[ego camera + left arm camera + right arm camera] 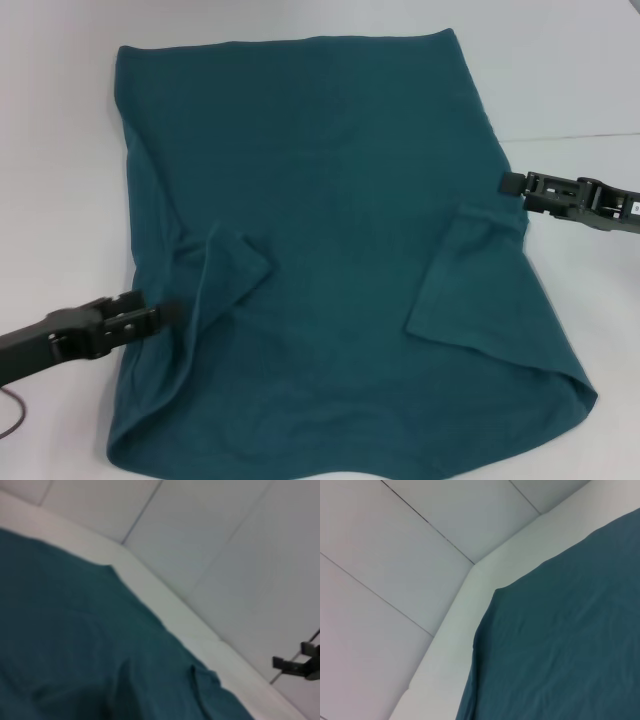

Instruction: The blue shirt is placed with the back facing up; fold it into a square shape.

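Nearest the head cam: neck end of the blue shirt [330, 280], spread back-up across the white table [60, 150], by far the biggest thing in view.

Left gripper [170, 313] at the shirt's left edge, tip over the cloth beside the folded-in left sleeve [225, 265]; jaws open, though whether pinching fabric, touching it or neither couldn't be told. Black arm behind it, off toward the near-left corner of the frame.

Right gripper [510, 184] at the shirt's right edge, just above the folded-in right sleeve [470, 270], tip hovering over the side edge; jaws likewise open. Arm out to the right, off frame.

Outward from there: both sleeves already turned in over the back, left one rumpled w/ a raised ridge, right one flatter. Body otherwise unfolded, bottom hem far from cam, shoulder at the near-right corner.

Left wrist cam: teal cloth [75, 655] below, white wall panels beyond, right gripper [300, 662] seen far off. Right wrist cam: shirt edge [560, 640] on the table, wall panels behind.

Handling, as judged: light, limp, non-fragile knit; prone to sag, drag and wrinkle rather than hold a crease. Best taken at side edges or hem corners, both sides lifted evenly, cloth laid over rather than pushed.
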